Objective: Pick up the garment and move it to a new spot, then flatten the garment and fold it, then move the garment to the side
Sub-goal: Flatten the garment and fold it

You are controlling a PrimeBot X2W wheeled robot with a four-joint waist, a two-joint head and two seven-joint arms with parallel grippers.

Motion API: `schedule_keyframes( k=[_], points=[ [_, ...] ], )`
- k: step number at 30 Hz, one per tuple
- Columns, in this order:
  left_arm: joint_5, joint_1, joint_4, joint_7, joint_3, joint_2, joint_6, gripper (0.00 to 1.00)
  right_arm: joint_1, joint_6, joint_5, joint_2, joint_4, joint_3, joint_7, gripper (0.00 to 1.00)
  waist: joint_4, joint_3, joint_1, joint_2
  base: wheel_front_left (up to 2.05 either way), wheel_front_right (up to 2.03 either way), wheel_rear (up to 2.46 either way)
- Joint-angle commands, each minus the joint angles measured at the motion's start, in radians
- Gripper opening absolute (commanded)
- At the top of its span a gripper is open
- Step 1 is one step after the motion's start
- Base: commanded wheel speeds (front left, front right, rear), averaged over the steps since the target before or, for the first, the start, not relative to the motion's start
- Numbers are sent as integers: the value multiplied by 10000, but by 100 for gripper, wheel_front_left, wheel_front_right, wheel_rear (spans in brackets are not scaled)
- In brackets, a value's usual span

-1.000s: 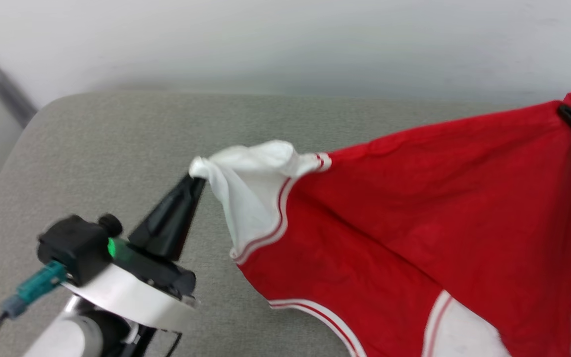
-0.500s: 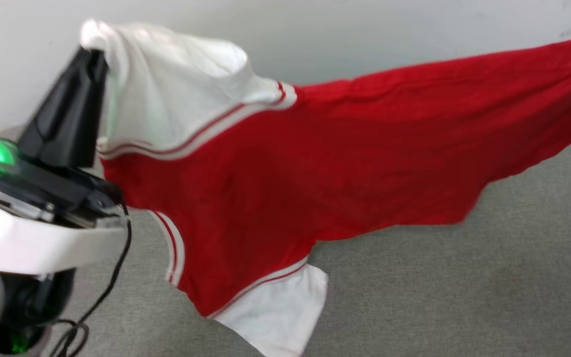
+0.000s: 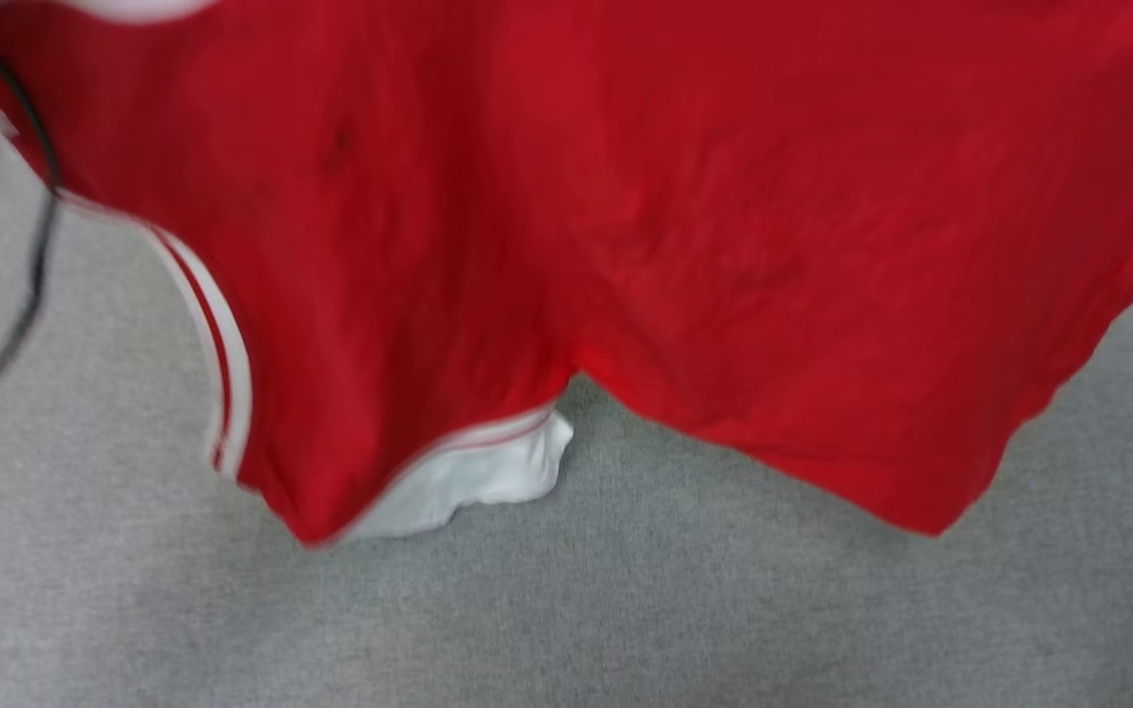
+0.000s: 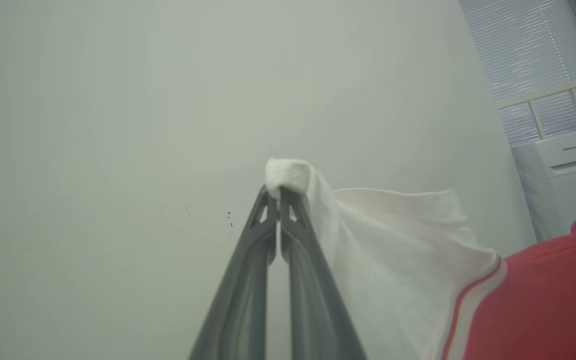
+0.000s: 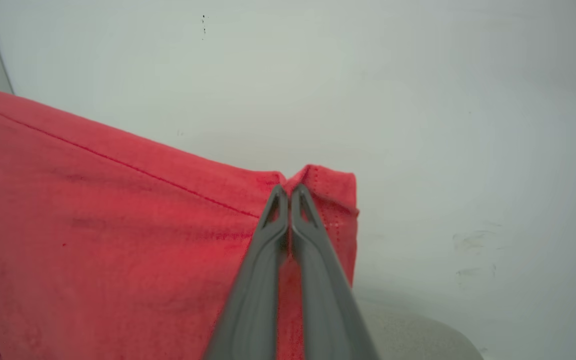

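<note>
Head view: hoisted red, white-sleeved jersey garment [image 3: 626, 246] higher above grey fabric surface [image 3: 626, 610] for relocation, clamping sleeve in left gripper [image 4: 279, 192], red corner in right gripper [image 5: 289, 192].

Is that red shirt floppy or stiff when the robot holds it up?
Probably floppy: the red shirt droops in loose folds over the grey surface. Likely light too: the left gripper and the right gripper each hold it up by just a tiny pinch of cloth. Probably not very slippery, since those pinches grip.
</note>
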State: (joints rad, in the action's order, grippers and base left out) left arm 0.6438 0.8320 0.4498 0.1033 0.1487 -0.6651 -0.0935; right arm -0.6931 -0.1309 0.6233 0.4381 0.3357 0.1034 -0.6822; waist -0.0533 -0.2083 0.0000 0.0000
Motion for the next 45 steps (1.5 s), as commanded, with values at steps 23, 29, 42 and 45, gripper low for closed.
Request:
schedule_keyframes(
  k=[23,29,42,45],
  points=[
    [-2061,9834,-7374,-1209,1782,1092,1785,0,-8106,5,-2451,161,-5244,-1798,3480,0,385,-4816,0,0,0,0,0],
    [-2267,10582,-9147,-2389,1893,1547,1844,0,-8922,7,-2889,-116,-6651,-2166,4543,0,512,-5116,0,0,0,0,0],
    [-1719,7380,-10756,-3668,2443,2770,2125,0,-7063,5,-3019,-315,-9148,-3459,6690,0,928,-4782,0,0,0,0,0],
    [-1681,6087,-10359,-3696,2384,2977,2139,0,-6207,5,-2887,-336,-9343,-3799,6993,0,1027,-4416,0,0,0,0,0]
  ],
)
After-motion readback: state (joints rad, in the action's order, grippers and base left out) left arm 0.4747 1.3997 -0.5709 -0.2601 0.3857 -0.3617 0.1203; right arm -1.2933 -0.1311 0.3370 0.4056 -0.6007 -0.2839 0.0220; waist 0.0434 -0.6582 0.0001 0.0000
